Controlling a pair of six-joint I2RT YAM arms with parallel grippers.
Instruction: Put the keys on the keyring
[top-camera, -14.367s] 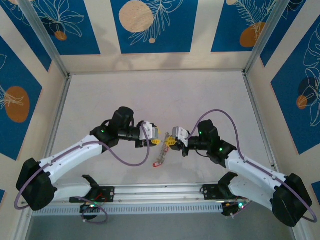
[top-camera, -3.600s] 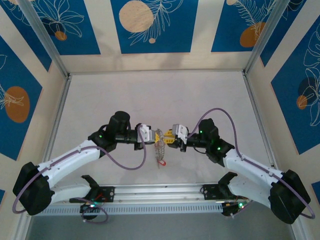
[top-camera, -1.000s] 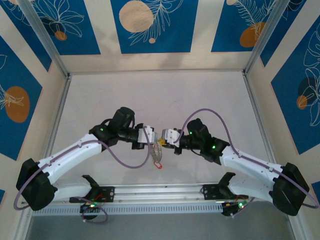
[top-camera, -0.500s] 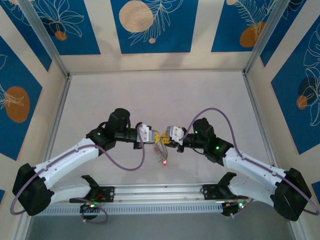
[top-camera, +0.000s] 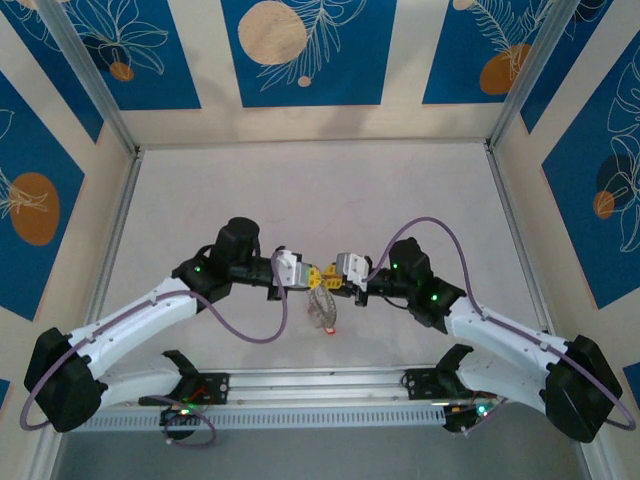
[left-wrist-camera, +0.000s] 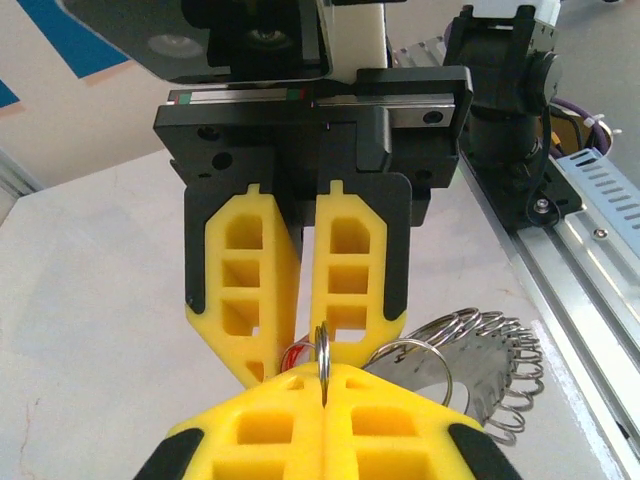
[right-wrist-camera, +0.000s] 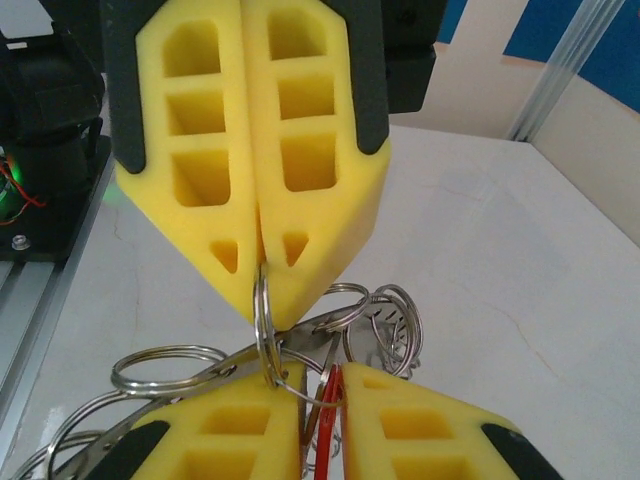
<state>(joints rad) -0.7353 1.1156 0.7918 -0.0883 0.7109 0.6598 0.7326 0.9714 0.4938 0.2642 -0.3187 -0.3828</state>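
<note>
Above the middle of the pale grey bench (top-camera: 300, 190), just ahead of the two bases, the arms meet tip to tip. The left claw (right-wrist-camera: 260, 265), its yellow latticed fingers pressed together, is clamped on one thin wire loop at the rim of the flat silvery-grey keyring (left-wrist-camera: 478, 368). The disc, with its fringe of small loops, hangs below the claws. That looks deliberate: held by a single loop, the keyring is steadied in the air so the other arm can work on it from the facing side.

The right claw (right-wrist-camera: 322, 425) sits nose to nose with the left, its fingers a narrow slot apart. The red plastic head of a small silver key (right-wrist-camera: 330, 395) shows in that slot beside the pinched loop. I cannot tell whether the fingers grip it or it merely hangs behind them. In the top view a red tag (top-camera: 330, 326) dangles under the keyring. Threading seems under way, not finished.

Compared with a second earlier, the right arm has drawn back toward its own side. The claws' white housings now stand further apart, with yellow tips showing between them. The red tag hangs slightly further right.
</note>
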